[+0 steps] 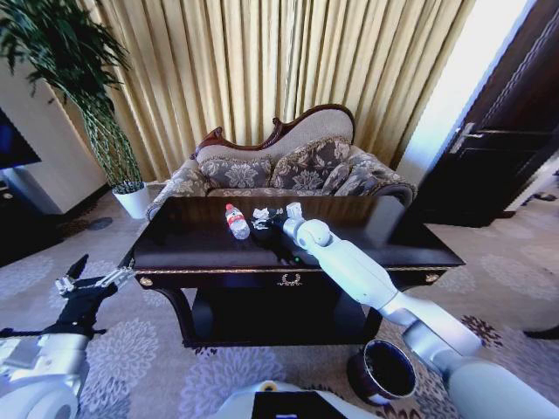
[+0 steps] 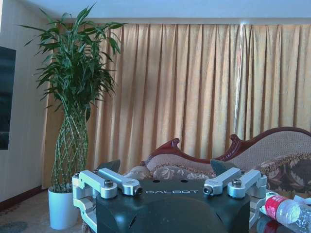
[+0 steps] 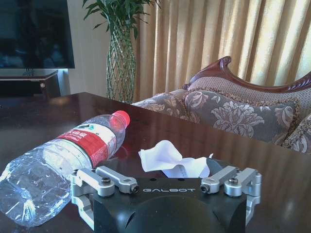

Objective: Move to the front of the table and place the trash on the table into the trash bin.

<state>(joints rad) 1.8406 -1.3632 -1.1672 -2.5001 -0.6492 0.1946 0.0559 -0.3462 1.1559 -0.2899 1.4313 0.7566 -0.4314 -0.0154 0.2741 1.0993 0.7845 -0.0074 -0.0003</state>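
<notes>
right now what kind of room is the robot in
Probably a hotel suite lounge or formal living room: an ornate carved sofa with patterned cushions, floor-length gold curtains, patterned carpet, and a glossy dark table with gold trim.

Table [image 1: 218, 253]: dark wood, glossy and mirror-smooth, edged with gold trim. Bottle [image 3: 68, 155]: clear, crinkled plastic with a red cap and a red-and-white label. Paper [image 3: 170, 160]: white, crumpled, matt. Right gripper [image 3: 167, 187]: matt black housing with brushed silver metal links. Sofa [image 1: 288, 170]: patterned woven cloth in a carved, polished wood frame. Curtains [image 2: 194, 87]: pleated golden cloth.
</notes>
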